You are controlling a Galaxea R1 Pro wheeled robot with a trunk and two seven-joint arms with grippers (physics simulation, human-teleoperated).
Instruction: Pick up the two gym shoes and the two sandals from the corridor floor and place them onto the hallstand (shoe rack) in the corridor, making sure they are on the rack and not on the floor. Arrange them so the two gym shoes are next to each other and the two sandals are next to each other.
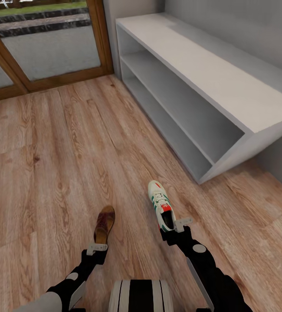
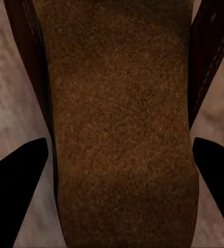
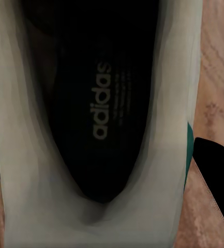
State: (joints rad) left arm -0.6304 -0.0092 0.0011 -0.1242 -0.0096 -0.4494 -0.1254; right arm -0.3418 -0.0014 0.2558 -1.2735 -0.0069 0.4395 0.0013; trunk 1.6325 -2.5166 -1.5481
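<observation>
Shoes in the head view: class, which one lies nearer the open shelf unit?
The cream-white sneaker with green stripes, at the right hand; the brown sandal lies farther from the shelf unit, at the left hand.

Sandal [image 1: 104,225] heel behind left hand [image 1: 96,248], hallstand [image 1: 210,82] cut off at right

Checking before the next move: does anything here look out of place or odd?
Nothing damaged or spilled. One sandal and one sneaker are at the tools' tips, off the still-bare shoe rack. Left tool straddles the sandal, right tool the sneaker's heel.
</observation>
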